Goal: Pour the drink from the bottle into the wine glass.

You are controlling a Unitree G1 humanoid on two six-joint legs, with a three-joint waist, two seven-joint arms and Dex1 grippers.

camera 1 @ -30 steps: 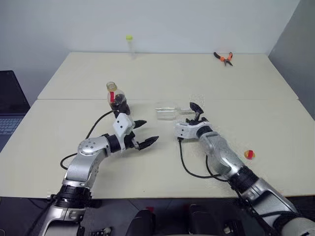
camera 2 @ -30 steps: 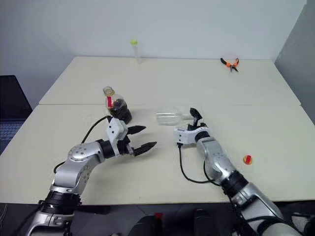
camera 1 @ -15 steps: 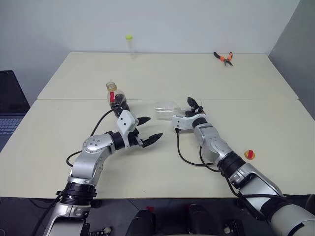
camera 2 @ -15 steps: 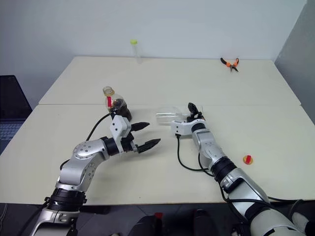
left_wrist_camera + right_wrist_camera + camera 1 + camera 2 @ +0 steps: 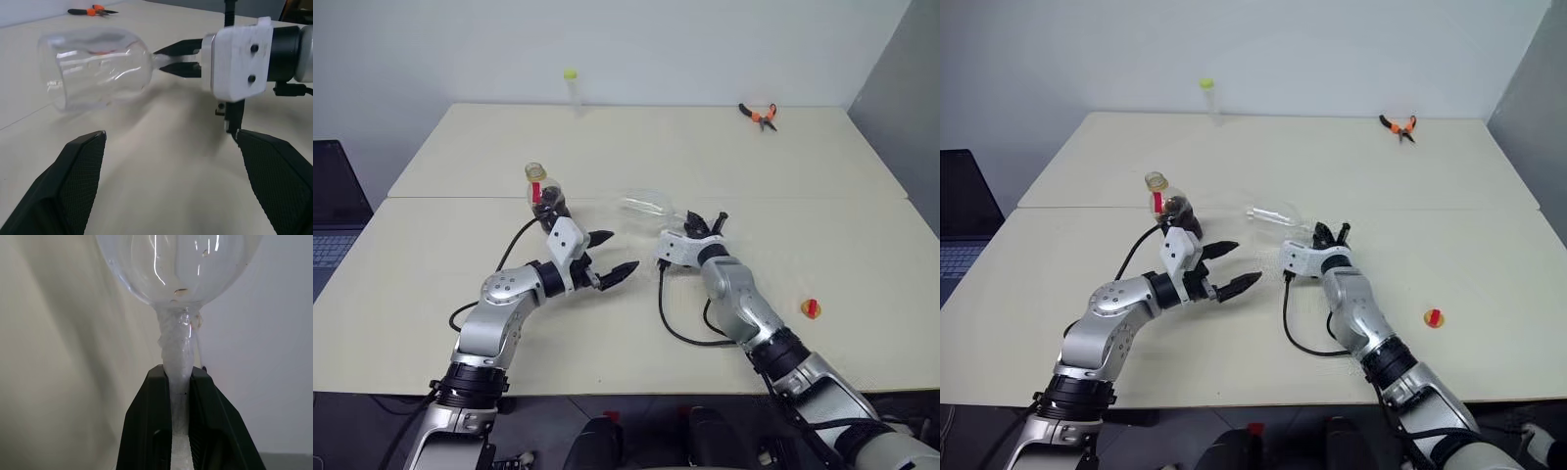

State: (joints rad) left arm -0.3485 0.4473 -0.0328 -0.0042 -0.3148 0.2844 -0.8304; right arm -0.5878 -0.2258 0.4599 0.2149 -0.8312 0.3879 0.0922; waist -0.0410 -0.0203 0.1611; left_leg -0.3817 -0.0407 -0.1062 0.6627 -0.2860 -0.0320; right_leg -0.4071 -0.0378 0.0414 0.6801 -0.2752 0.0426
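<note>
Cream table [image 5: 822,166]: right gripper [image 5: 179,382] clamps clear stemmed wine glass [image 5: 646,206], lying sideways; left gripper [image 5: 612,256] open, empty. Squat cola bottle [image 5: 546,199] uncapped; pour pending.

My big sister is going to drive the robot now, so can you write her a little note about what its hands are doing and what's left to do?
Right gripper: shut on the stem of the wine glass, which is tipped on its side, bowl toward the bottle.
Left gripper: open, holding nothing, close to the bottle.
Bottle: upright on the table behind the left gripper, cap off, dark drink inside.
Its cap seems to be the small red and yellow piece on the table beyond the right arm.
Done: glass gripped.
Left: stand the glass upright, grab the bottle, pour.
</note>
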